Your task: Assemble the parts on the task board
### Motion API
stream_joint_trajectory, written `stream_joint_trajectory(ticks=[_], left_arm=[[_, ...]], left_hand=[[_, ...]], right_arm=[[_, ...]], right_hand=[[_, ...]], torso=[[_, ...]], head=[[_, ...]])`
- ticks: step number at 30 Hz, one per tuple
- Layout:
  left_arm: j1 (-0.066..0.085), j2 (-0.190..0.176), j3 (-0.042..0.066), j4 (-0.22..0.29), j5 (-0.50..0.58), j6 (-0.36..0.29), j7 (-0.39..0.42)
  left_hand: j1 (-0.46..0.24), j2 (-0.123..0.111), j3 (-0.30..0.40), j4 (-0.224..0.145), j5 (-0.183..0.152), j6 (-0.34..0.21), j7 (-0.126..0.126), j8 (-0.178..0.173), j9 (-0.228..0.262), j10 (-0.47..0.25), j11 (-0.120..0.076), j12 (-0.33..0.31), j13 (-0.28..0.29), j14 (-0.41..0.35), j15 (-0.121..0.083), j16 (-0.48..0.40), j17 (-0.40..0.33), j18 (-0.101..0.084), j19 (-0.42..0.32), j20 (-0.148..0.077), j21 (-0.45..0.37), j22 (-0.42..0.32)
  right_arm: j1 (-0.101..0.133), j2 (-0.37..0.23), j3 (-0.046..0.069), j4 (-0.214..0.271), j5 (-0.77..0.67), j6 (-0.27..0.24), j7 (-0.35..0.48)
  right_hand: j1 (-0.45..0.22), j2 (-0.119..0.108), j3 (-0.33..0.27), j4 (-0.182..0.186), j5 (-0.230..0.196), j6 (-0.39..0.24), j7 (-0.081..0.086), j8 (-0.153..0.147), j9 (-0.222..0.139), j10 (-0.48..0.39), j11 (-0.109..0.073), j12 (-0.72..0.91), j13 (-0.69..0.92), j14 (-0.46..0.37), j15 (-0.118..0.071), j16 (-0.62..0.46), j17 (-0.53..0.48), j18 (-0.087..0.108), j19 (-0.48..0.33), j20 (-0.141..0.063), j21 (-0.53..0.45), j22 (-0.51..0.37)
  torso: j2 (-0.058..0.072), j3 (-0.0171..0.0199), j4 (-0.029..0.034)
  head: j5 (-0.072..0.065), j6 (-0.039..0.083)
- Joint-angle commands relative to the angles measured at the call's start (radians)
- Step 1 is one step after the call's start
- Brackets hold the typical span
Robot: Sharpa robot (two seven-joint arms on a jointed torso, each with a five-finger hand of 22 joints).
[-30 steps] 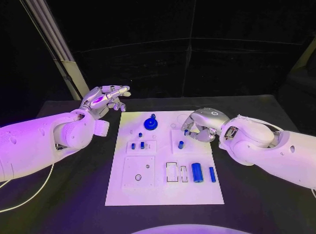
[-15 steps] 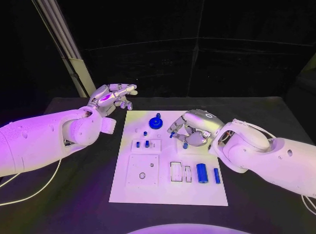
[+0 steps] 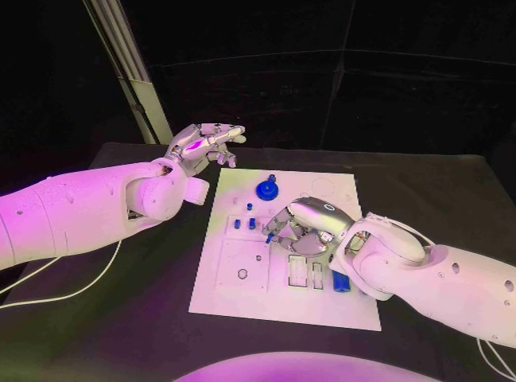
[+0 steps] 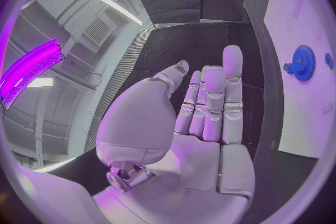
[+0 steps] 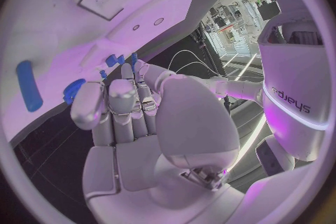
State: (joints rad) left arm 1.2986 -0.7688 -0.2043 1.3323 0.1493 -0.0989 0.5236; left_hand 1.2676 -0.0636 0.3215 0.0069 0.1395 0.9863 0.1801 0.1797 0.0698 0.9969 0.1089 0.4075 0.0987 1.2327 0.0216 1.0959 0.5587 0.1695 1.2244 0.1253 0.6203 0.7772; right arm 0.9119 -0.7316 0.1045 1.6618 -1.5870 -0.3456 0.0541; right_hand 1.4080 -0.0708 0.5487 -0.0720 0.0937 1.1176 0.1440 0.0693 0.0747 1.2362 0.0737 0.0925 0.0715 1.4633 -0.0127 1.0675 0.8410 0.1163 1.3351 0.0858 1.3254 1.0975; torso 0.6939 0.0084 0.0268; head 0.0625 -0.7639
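Note:
The white task board (image 3: 241, 294) lies mid-table. My right hand (image 3: 301, 227) hovers low over its middle and pinches a small blue peg (image 3: 267, 237) at its fingertips; the right wrist view shows that peg (image 5: 73, 89) between thumb and finger of the right hand (image 5: 133, 117) above the board (image 5: 70, 22). A blue gear (image 3: 267, 189) stands at the board's far end. Small blue pegs (image 3: 244, 224) stand in a block left of the right hand. My left hand (image 3: 206, 143) is raised beyond the board's far left corner, fingers apart and holding nothing; the left wrist view shows this left hand (image 4: 196, 117) and the gear (image 4: 303, 61).
A blue cylinder (image 3: 338, 280) lies on the board's near right, partly behind my right forearm, beside white slots (image 3: 304, 272). Another long blue piece (image 5: 29, 85) lies flat on the board. A metal post (image 3: 132, 72) rises behind the left hand. Black tabletop surrounds the board.
The camera has shifted. My right hand has moved from the board's right side to its middle, and the blue peg is still at its fingertips. The left hand stays raised.

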Motion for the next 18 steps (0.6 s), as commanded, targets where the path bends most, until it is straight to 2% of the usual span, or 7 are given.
stream_joint_trajectory(ticks=[1, 9, 12, 18], left_arm=[[0.002, 0.003, 0.001, 0.0, 0.004, 0.008, 0.011], [0.002, 0.006, 0.001, -0.002, 0.004, 0.008, 0.009], [0.002, 0.007, 0.001, -0.002, 0.004, 0.01, 0.008], [0.002, 0.007, 0.001, -0.003, 0.004, 0.01, 0.007]], left_hand=[[0.001, 0.004, -0.007, -0.002, 0.002, -0.001, 0.0, 0.006, 0.0, -0.003, -0.001, 0.003, 0.001, -0.008, 0.002, -0.005, -0.002, 0.014, -0.004, -0.002, -0.004, -0.002], [0.001, 0.004, -0.007, -0.002, 0.002, -0.001, 0.0, 0.006, 0.0, -0.003, -0.001, 0.003, 0.001, -0.008, 0.002, -0.005, -0.002, 0.014, -0.004, -0.002, -0.004, -0.002], [0.002, 0.004, -0.007, -0.002, 0.002, -0.002, 0.0, 0.006, 0.0, -0.004, -0.001, 0.004, 0.001, -0.009, 0.002, -0.006, -0.004, 0.014, -0.003, -0.002, -0.005, -0.002], [0.003, 0.005, -0.008, -0.002, 0.003, -0.003, 0.0, 0.006, -0.001, -0.005, -0.001, 0.005, 0.001, -0.009, 0.002, -0.006, -0.004, 0.013, -0.003, -0.002, -0.006, -0.003]], right_arm=[[-0.009, 0.015, 0.0, -0.011, -0.056, 0.036, -0.005], [-0.028, 0.054, 0.0, -0.036, -0.102, 0.056, -0.042], [-0.034, 0.067, 0.0, -0.043, -0.119, 0.061, -0.053], [-0.038, 0.079, 0.0, -0.051, -0.132, 0.075, -0.068]], right_hand=[[-0.001, -0.008, 0.005, -0.002, 0.006, -0.002, 0.009, -0.003, 0.0, -0.001, 0.003, -0.002, 0.0, 0.013, 0.001, 0.008, 0.005, -0.021, 0.006, 0.005, 0.005, 0.004], [-0.005, -0.01, 0.003, -0.001, 0.006, -0.003, 0.01, -0.003, 0.0, -0.001, 0.004, -0.002, 0.001, 0.014, 0.002, 0.01, 0.005, -0.021, 0.007, 0.006, 0.007, 0.006], [-0.005, -0.01, 0.003, -0.001, 0.006, -0.003, 0.01, -0.003, 0.0, -0.001, 0.004, -0.002, 0.001, 0.014, 0.002, 0.011, 0.005, -0.021, 0.007, 0.006, 0.007, 0.006], [-0.008, -0.012, 0.001, 0.0, 0.005, -0.004, 0.01, -0.003, -0.001, -0.002, 0.004, -0.003, 0.001, 0.014, 0.002, 0.012, 0.005, -0.021, 0.007, 0.007, 0.008, 0.007]], torso=[[0.0, 0.0011, -0.0016], [-0.001, 0.0017, -0.0034], [0.0, 0.0021, -0.0021], [-0.001, 0.0025, -0.0022]], head=[[0.009, -0.006], [0.019, -0.017], [0.024, -0.019], [0.025, -0.022]])
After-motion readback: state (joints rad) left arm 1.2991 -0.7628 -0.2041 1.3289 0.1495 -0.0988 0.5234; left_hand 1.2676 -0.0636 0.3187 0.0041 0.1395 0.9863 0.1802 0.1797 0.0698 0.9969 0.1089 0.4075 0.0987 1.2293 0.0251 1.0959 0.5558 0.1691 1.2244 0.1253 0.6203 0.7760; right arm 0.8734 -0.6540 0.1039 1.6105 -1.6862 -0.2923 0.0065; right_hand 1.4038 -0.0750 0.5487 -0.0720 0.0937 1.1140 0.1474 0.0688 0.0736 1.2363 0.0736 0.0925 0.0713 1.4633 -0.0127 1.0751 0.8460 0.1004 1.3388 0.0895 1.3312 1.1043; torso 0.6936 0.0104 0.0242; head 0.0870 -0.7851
